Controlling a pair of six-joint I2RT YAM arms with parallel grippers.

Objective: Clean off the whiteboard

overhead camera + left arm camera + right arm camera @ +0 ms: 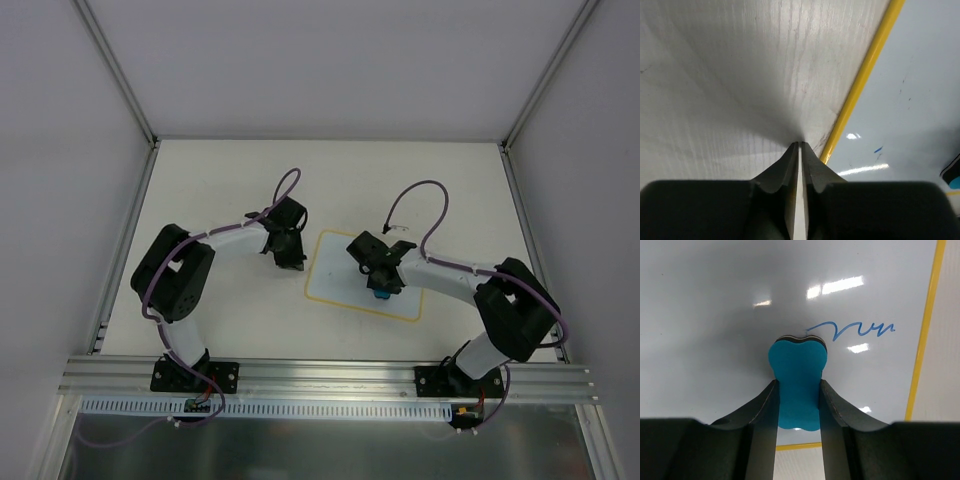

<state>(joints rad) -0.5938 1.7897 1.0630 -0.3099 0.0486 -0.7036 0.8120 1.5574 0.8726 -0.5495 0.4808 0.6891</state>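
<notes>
The whiteboard (pixel 340 268) lies flat in the middle of the table, white with a thin yellow border. In the right wrist view a blue scribble (pixel 855 330) shows on the whiteboard (pixel 715 305). My right gripper (pixel 381 288) is shut on the blue eraser (pixel 797 382) and presses its dark pad down on the board just left of the scribble. My left gripper (pixel 289 260) is shut and empty, its tips (pixel 799 146) down on the table just outside the board's left yellow edge (pixel 865 75). A small blue mark (pixel 878 149) shows on the board, inside that edge.
White walls and metal frame posts close in the table on the left, right and back. An aluminium rail (pixel 330 378) runs along the near edge with both arm bases on it. Purple cables loop above both wrists.
</notes>
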